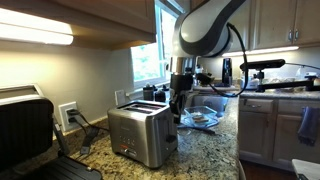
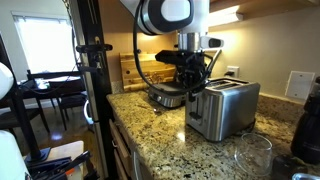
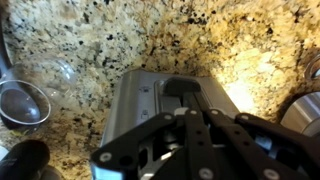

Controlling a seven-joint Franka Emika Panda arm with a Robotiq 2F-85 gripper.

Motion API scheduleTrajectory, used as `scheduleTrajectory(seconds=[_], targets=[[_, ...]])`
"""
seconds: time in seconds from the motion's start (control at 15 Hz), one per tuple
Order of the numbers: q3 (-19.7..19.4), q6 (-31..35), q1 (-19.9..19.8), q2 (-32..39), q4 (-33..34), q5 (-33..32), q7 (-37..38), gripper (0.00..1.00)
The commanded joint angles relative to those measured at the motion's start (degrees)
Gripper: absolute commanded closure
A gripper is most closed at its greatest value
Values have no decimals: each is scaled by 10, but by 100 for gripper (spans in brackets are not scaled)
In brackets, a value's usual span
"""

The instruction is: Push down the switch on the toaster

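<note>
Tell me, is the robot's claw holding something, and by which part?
Nothing seems to be held. The gripper sits over one end of the toaster, gripping no part I can see.

The toaster [image 1: 143,133] had a brushed stainless-steel shell with a soft satin sheen, and its top slots were dark and matt. The countertop [image 1: 205,150] was polished speckled granite, glossy and smooth, and the cabinets [image 1: 270,25] looked like smooth light wood. The gripper [image 3: 192,105] was matt black, and the bowl [image 1: 203,117] was clear glass.
</note>
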Motion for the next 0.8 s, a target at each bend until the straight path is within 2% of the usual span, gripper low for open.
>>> scheduleTrajectory(seconds=[0.0,0.07,0.13,0.33,0.6,0.67,0.73], targets=[[-2,-85,0,-77,0,-35,31,97],[-1,-101,0,-90,3,-44,37,91],[-2,-118,0,-102,5,-46,35,72],[-4,-157,1,-127,8,-54,37,56],[-7,-174,0,-138,8,-59,36,30],[-9,-156,6,-117,17,-48,26,49],[-10,-156,6,-118,17,-49,25,41]])
